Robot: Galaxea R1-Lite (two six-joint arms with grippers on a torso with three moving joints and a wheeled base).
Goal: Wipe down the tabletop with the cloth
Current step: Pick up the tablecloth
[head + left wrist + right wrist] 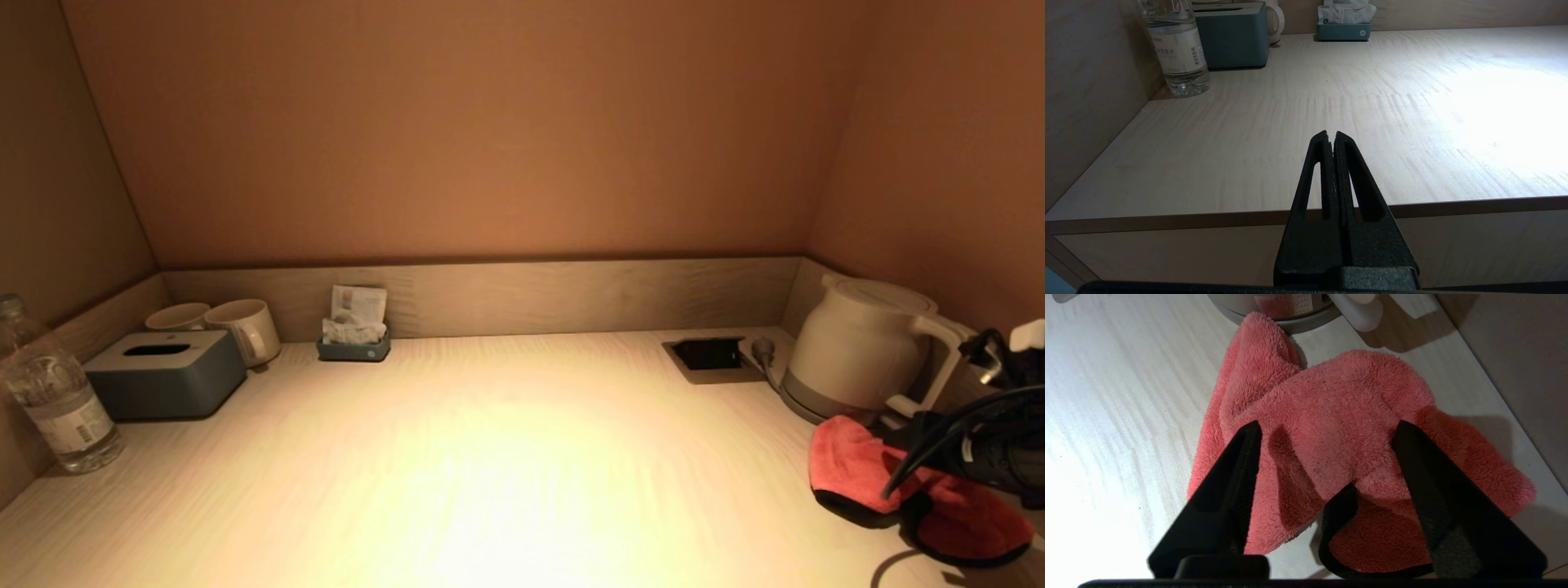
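Observation:
A red fluffy cloth (849, 469) with a black hem lies crumpled on the pale wooden tabletop (490, 457) at the right side, just in front of the kettle. My right gripper (918, 469) is over it. In the right wrist view the gripper (1329, 424) is open, one finger on each side of the cloth's raised middle (1331, 396). My left gripper (1331, 134) is shut and empty, parked at the table's front edge on the left. It is out of the head view.
A white kettle (857, 351) on its base stands at the back right, next to a recessed socket (709, 355). A water bottle (53, 392), grey tissue box (167, 371), two mugs (245, 327) and a sachet holder (353, 331) line the left and back. Walls enclose three sides.

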